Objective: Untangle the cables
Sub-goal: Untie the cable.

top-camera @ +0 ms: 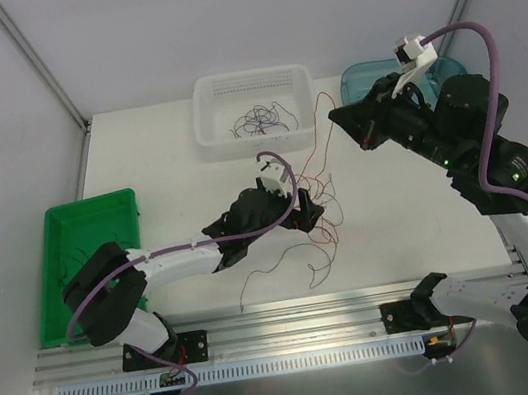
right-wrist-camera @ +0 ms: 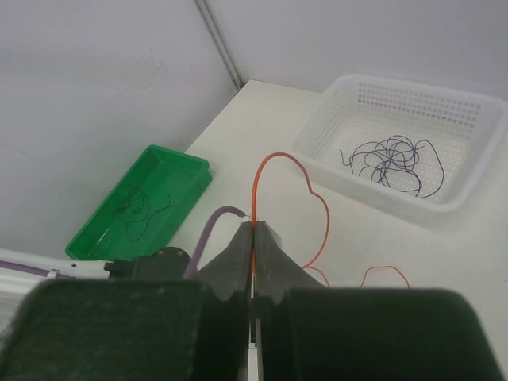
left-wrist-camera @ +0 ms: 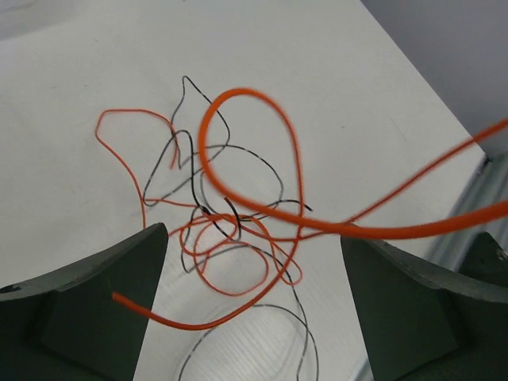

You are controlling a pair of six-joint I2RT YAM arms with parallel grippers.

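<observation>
Since the right claw [right-wrist-camera: 254,236] is clamped on 1 orange cable [right-wrist-camera: 275,155], held up prob to pull it free, the left claw [left-wrist-camera: 252,238] hangs wide open over the other cables [left-wrist-camera: 230,226], tangled on the table [left-wrist-camera: 79,63].

The cables [top-camera: 312,212] lying loose mid-table are bright orange, red and black, thin lines on the plain white table [top-camera: 401,225]. Those in the white basket [top-camera: 255,145] by the far edge look dark, black to purplish, and its walls carry a fine grid of holes. The tray [top-camera: 95,218] at the left edge is vivid green, with dark strands inside. A see-through teal tub [top-camera: 358,80] sits at the far right corner. The arms [top-camera: 179,262] are black with white links, and their hoses [top-camera: 463,25] are dull purple.
</observation>
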